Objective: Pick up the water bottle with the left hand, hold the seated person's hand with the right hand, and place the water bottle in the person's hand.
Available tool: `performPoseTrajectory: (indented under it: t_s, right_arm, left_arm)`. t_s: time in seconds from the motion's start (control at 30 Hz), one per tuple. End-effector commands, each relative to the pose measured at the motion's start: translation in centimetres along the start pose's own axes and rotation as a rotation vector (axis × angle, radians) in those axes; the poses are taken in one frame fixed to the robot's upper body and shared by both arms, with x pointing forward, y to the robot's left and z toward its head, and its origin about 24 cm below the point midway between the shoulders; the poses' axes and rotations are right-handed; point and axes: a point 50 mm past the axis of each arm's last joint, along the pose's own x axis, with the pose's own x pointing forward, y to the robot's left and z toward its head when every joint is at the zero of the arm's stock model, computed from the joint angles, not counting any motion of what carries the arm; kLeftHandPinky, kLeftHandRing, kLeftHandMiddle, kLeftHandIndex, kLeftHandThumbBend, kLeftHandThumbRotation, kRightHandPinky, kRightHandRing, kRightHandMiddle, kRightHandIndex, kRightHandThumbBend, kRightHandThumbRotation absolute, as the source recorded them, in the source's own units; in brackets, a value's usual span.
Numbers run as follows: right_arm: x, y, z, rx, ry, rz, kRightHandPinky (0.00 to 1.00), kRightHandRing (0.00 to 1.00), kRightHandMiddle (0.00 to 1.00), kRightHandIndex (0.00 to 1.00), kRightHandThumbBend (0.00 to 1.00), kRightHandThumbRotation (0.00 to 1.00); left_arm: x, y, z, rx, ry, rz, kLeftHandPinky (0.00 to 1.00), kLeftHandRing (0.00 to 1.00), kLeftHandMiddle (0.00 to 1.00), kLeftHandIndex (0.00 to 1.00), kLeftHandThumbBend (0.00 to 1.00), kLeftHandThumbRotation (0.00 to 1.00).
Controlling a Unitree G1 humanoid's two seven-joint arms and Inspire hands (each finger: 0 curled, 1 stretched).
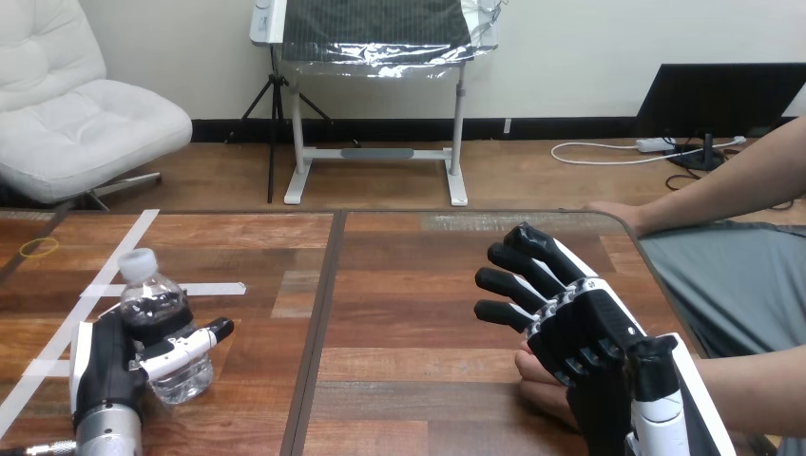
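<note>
My left hand (103, 366) is wrapped round the water bottle (152, 302), one finger across its front. The bottle sits upright against the palm, a grip ready for lifting, I'd say. Whether its base is clear of the table (399, 285), I can't tell. My right hand (585, 328) lies over the person's hand (544, 385), fingers stretched out rather than curled, placed to steady it for receiving. Most of their hand hides beneath mine, so contact is unclear.
</note>
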Motion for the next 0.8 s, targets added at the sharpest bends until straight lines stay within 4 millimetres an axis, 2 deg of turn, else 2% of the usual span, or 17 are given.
performPoseTrajectory:
  t_s: [0.0, 0.27, 0.77]
  right_arm:
    - [1.14, -0.13, 1.02, -0.005, -0.093, 0.011, 0.8, 0.86, 0.88, 0.89, 0.57, 1.0]
    - [1.14, -0.17, 1.02, -0.007, -0.093, 0.01, 0.8, 0.86, 0.88, 0.89, 0.58, 1.0]
    - [1.19, -0.22, 0.9, -0.011, -0.088, 0.005, 0.79, 0.85, 0.88, 0.88, 0.58, 1.0]
  left_arm:
    - [0.98, -0.64, 3.39, 0.003, -0.148, 0.009, 0.3, 0.35, 0.4, 0.47, 0.65, 0.0]
    - [0.95, -0.71, 3.43, -0.002, -0.156, 0.018, 0.27, 0.32, 0.37, 0.45, 0.6, 0.0]
    - [0.8, -0.71, 3.58, -0.017, -0.175, 0.026, 0.25, 0.31, 0.36, 0.44, 0.59, 0.0]
